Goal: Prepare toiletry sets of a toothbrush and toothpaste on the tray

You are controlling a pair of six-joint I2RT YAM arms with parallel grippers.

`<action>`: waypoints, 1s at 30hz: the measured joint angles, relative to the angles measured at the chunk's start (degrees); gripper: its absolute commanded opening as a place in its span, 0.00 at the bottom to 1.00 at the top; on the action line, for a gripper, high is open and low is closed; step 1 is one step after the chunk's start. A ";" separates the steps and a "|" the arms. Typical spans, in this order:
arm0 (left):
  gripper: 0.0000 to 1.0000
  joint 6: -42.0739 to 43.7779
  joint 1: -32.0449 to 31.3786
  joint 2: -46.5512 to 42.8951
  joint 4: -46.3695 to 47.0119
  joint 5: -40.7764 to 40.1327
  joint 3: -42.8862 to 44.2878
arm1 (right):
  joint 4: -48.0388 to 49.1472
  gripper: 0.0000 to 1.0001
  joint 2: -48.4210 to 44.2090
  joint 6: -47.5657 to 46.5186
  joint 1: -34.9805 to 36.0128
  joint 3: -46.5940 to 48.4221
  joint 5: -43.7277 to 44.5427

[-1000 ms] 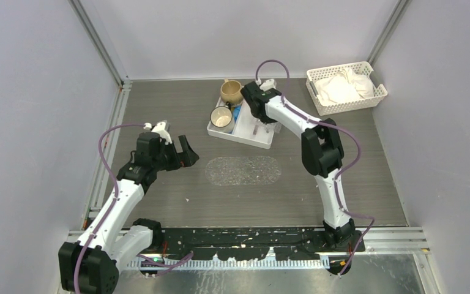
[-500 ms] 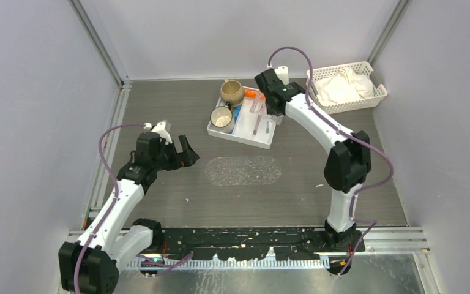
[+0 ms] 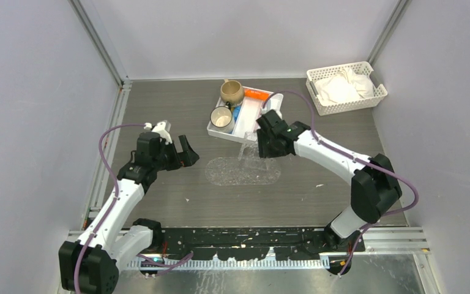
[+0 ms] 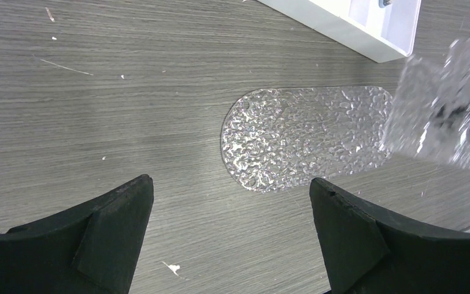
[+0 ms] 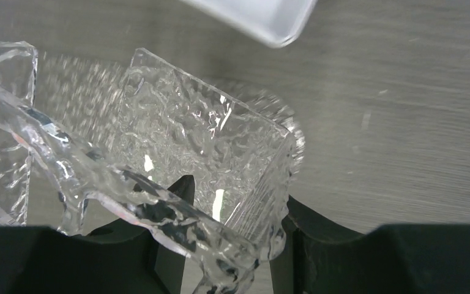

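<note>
Above the table's centre: the right gripper (image 5: 232, 208) carries the clear textured tray (image 5: 202, 135)

Clamped on one wall of the tray, the right gripper holds it tilted and off the wood, over the far side of an oblong clear plate (image 4: 294, 138) and just in front of the white compartmented tray (image 4: 343, 27); the left gripper (image 3: 186, 153) hovers to the left, jaws wide apart, holding nothing; the orange toothpaste (image 3: 254, 94) and blue toothpaste (image 3: 237, 114) lie in the compartmented tray beside two mugs (image 3: 231, 92); toothbrushes are too small to make out. To do this step well, level the tray before lowering; set it flat where both arms can likely reach; part the fingers only once its base rests fully, since smooth plastic probably slides.
</note>
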 measured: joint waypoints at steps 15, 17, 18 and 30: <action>1.00 0.04 0.00 0.26 -0.07 -0.04 0.00 | 9.75 0.79 5.60 3.30 11.30 -5.86 -6.34; 1.00 0.02 0.00 0.28 -0.07 -0.04 0.00 | 10.10 0.83 6.27 3.28 11.78 -6.03 -5.95; 1.00 0.02 0.00 0.31 -0.07 -0.04 0.00 | 10.21 0.84 6.38 3.30 11.89 -6.10 -5.79; 1.00 0.07 0.00 0.92 -0.07 -0.04 0.00 | 13.11 0.87 8.20 3.45 12.15 -6.19 -3.74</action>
